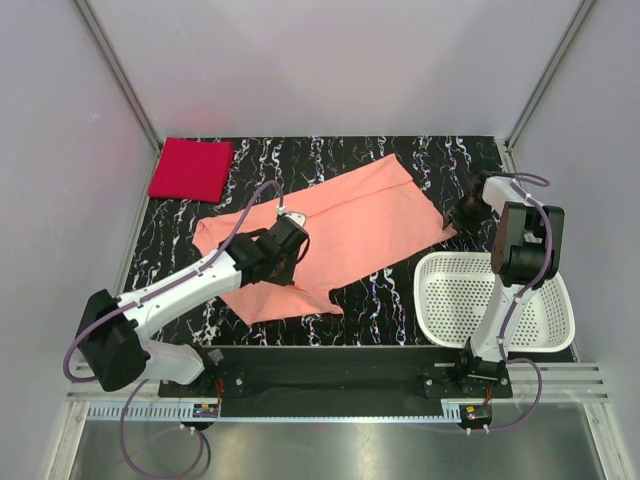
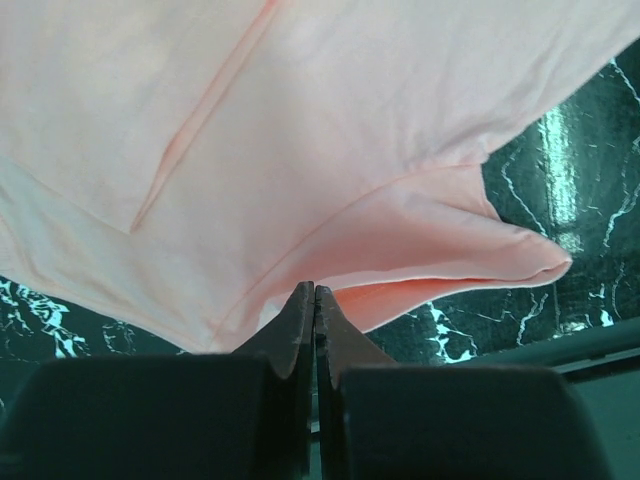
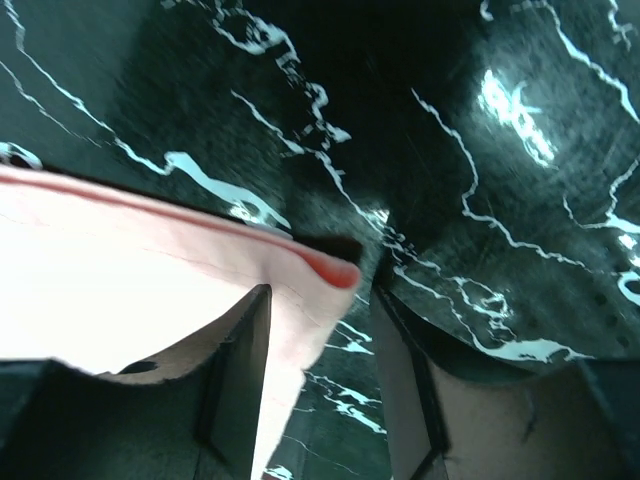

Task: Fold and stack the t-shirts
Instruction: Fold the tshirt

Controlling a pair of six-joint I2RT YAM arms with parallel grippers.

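left wrist: left gripper (image 2: 315, 298) closed, pinching pink tee (image 2: 300, 150) fold at its tips. right wrist: right gripper (image 3: 320, 298) spread, tee corner between fingers. top only: red tee (image 1: 190, 168) well beyond left gripper.

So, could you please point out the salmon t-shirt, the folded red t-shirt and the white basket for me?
salmon t-shirt (image 1: 370, 215), top external view, on its flat middle panel.
folded red t-shirt (image 1: 190, 168), top external view, at its centre.
white basket (image 1: 452, 298), top external view, on its perforated floor.
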